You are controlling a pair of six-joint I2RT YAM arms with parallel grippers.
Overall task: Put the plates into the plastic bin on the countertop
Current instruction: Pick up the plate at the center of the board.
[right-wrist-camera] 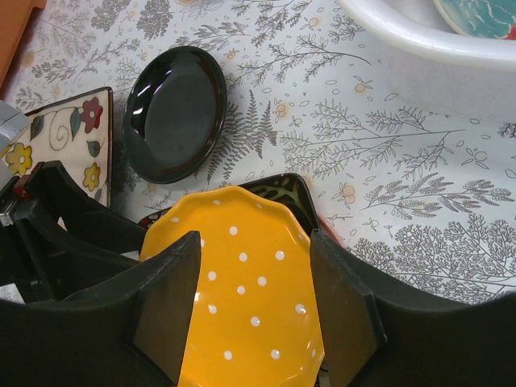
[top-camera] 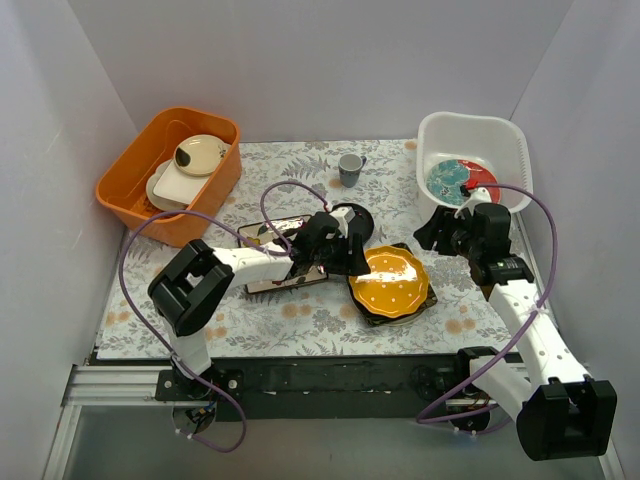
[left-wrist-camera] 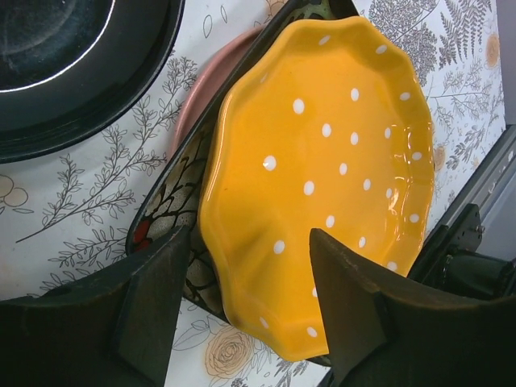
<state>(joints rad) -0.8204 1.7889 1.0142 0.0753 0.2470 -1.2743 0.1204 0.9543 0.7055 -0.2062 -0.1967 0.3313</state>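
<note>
One round red and teal plate lies inside the white bin, which stands at the far right corner of the desk. Other plates are out on the leaf-printed cloth. The yellow scalloped plate with white dots sits near the middle front on a black square plate. The edge of a pink plate shows from under that black one. Just behind this stack lies a small black plate, and to its left a cream square plate with flowers, partly under the left arm.

The left claw hangs low at the yellow plate's left edge. Its jaws are parted, one finger over the black square plate's rim and the other over the yellow plate. The pictures do not show a grip.

The right claw hovers above the cloth between the bin and the yellow plate, jaws apart and holding nothing.

A small grey cup stands at the back. At the far left is an orange tub holding cream dishes.
</note>
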